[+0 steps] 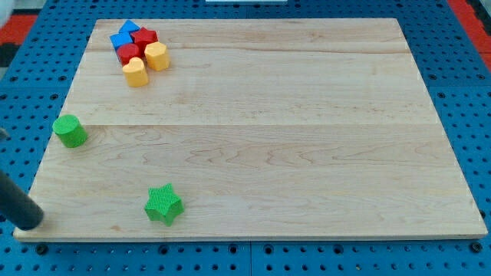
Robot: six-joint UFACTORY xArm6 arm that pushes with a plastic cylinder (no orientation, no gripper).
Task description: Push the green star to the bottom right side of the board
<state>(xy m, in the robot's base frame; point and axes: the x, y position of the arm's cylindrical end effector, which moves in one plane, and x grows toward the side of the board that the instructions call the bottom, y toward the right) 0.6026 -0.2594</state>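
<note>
The green star-shaped block [163, 204] lies near the bottom edge of the pale wooden worktop [307, 138], left of the middle. My tip [29, 222] rests at the bottom left corner, well apart from the star on its left. No hand shows on the rod. A green round block [70, 131] sits at the left edge; red [138, 46], blue [124, 36] and yellow blocks [146, 64] cluster in the top left corner.

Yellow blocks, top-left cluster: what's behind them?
Behind the two yellow blocks, toward the view's top, sit two red blocks and two blue blocks, tightly packed. Their lower faces are covered by the blocks in front, so exact shapes and contacts can't be told.
</note>
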